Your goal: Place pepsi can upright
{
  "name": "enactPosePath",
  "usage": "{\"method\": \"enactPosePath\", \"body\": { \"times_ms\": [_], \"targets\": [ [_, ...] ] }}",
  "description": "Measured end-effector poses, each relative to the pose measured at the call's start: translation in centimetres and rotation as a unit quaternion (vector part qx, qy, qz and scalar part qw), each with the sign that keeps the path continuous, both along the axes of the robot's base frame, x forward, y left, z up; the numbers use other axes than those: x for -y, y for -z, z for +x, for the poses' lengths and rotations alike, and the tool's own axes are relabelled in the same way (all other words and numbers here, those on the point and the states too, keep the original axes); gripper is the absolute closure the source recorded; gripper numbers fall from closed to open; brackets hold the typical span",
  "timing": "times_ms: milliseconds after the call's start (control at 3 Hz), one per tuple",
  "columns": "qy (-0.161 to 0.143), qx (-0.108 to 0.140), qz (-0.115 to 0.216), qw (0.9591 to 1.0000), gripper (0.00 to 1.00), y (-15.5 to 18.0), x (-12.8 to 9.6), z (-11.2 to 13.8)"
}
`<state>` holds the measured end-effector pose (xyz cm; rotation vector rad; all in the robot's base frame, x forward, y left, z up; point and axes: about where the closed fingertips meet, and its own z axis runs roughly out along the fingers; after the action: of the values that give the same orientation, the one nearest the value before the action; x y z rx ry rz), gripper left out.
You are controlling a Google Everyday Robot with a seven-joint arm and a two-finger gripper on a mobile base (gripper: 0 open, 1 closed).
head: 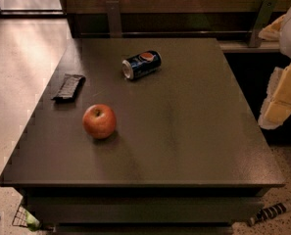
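pepsi can (141,64) on its side; end effector (282,99) likely far right of it, state unclear. Grasp across body, rotate.

Blue pepsi can (141,64) lies sideways, well apart from right-edge gripper (280,102).

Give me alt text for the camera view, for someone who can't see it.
A pepsi can lies on its side near the back of a dark table, a red apple nearer the front and a flat wrapper by the left edge. The gripper hangs beyond the table's right edge, far from the can.
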<state>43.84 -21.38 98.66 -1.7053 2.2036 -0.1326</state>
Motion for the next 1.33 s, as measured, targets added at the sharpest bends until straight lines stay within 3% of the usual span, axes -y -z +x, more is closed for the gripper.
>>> {"method": "enactPosePath", "body": {
  "times_ms": [333,667,1000,1333],
  "targets": [
    [0.001,0.002,0.001,1.0000,0.00,-0.1,0.0,0.1],
    [0.037,0.014,0.037,0.9985,0.00,-1.2,0.4,1.9],
    [0.091,0.015,0.094,0.9914,0.00,-2.0,0.1,3.2],
    [0.194,0.017,0.220,0.9558,0.00,-2.0,-1.1,4.7]
  ]
}}
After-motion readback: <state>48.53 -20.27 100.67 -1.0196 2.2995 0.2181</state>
